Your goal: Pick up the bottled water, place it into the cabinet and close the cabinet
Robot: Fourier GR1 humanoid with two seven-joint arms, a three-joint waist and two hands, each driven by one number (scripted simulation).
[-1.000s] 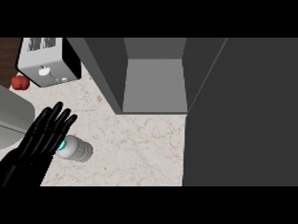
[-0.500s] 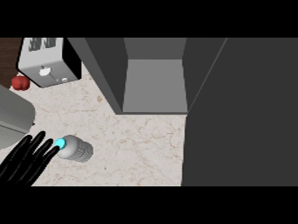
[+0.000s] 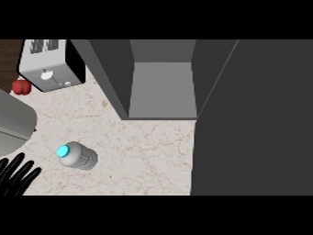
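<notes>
The bottled water (image 3: 76,156) stands on the speckled counter at the lower left, seen from above as a grey ribbed cylinder with a cyan cap. My left hand (image 3: 9,176) shows at the lower left corner, fingers straight and open, a little to the left of and below the bottle, apart from it. The grey cabinet (image 3: 160,87) stands open at the top middle, its inner shelf bare. Its dark door (image 3: 260,114) is swung out and fills the right side. My right hand shows nowhere.
A white toaster (image 3: 50,66) stands at the upper left with a small red object (image 3: 21,86) beside it. A large grey rounded appliance (image 3: 3,120) takes up the left edge. Bare counter lies between the bottle and the cabinet door.
My left hand has drawn back down and to the left, off the bottle, which now shows fully. The bottle has stayed in place.
</notes>
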